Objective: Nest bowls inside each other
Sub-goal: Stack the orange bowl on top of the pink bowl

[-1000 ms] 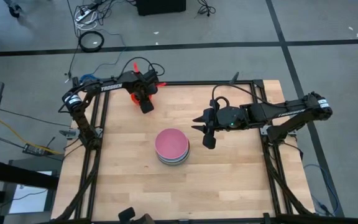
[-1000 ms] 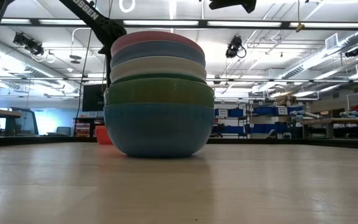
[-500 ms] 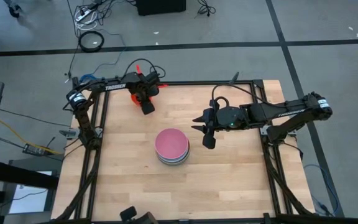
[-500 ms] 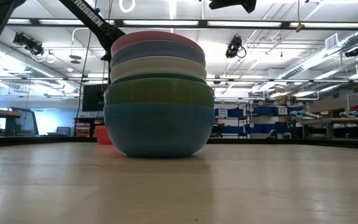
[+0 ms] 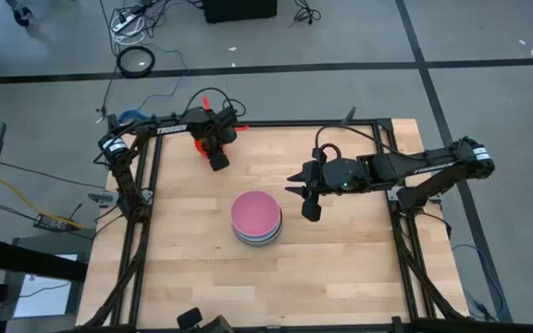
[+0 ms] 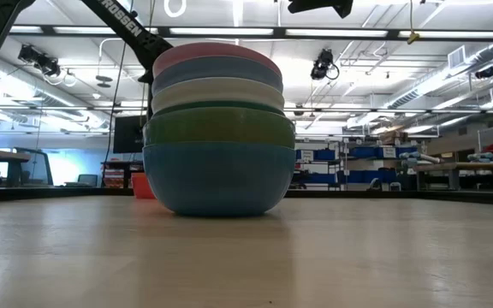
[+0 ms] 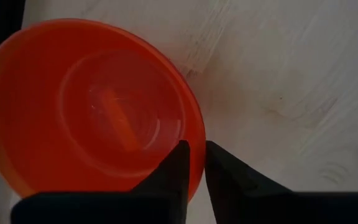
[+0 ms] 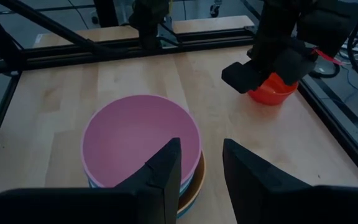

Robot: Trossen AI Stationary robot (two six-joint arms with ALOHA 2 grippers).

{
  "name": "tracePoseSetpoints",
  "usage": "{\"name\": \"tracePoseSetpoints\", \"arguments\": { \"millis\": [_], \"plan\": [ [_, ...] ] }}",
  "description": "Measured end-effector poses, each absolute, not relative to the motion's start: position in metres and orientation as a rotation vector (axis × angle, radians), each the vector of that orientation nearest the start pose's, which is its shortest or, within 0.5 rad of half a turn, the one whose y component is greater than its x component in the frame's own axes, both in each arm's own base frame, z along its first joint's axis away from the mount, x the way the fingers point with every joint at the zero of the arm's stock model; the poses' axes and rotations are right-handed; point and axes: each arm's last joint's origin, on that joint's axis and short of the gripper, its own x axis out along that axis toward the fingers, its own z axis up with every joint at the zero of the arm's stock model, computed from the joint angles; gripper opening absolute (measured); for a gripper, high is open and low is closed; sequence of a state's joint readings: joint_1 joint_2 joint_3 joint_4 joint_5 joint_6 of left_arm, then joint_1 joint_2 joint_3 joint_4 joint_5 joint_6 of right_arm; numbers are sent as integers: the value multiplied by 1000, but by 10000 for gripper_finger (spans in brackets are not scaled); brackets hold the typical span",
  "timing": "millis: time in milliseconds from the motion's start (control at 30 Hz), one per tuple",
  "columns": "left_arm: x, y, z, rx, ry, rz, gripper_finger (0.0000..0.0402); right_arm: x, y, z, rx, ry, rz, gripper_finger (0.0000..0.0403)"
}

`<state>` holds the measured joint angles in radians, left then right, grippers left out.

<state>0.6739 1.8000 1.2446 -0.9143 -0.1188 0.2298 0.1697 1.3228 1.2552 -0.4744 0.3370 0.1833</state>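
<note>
**Count of items on the surface**

Stack of bowls (image 5: 255,219): six rims countable in low view — pink (image 6: 216,53), blue (image 6: 216,72), white (image 6: 216,91), dark green, lighter green (image 6: 219,124), teal (image 6: 219,175); an orange edge shows in right wrist view. Separate red bowl (image 7: 86,106): one. Arms: two.

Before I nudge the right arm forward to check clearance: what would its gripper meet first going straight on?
Probably the pink bowl topping the stack: the right gripper points down at it from beside it. Depth is unclear, so it might pass over the rim.
</note>
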Motion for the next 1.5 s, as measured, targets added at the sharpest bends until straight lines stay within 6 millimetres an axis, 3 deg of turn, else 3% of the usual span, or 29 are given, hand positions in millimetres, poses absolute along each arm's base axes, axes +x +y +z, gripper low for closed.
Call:
{"name": "tracePoseSetpoints", "arguments": {
  "millis": [600, 933, 1500],
  "plan": [
    [254, 208, 187, -237, 1510, 467, 42, 283, 39, 354, 43, 508, -211, 106],
    [262, 213, 204, -220, 1465, 483, 42, 283, 39, 354, 44, 507, -211, 106],
    [259, 211, 204, -230, 1498, 470, 42, 282, 39, 354, 48, 510, -211, 106]
  ]
}}
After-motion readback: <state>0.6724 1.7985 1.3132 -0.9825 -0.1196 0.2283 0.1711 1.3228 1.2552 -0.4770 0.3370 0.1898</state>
